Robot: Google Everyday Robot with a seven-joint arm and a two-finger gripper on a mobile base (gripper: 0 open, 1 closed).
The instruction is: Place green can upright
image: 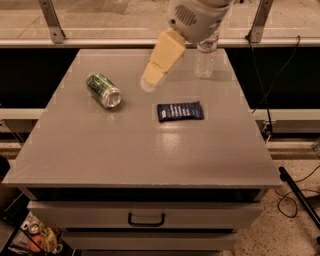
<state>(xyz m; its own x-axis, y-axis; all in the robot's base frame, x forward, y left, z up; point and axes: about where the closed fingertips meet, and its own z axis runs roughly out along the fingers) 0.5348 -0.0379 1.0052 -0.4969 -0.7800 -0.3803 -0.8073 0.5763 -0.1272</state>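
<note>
Your hand (150, 81), its state untellable, hovers right of the toppled green can (103, 90), probably light and dentable; pinch gently across its curved middle.

Grey table (150, 165) with a drawer (146, 218) underneath, speckled floor (295, 237) on the right, metal-framed window (100, 15) behind it. The gripper (150, 82) hangs over the table's back half.

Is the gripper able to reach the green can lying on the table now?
Probably yes: the gripper hovers beside the small green aluminium can, only tabletop between them; the dark blue flat packet lies elsewhere.
</note>
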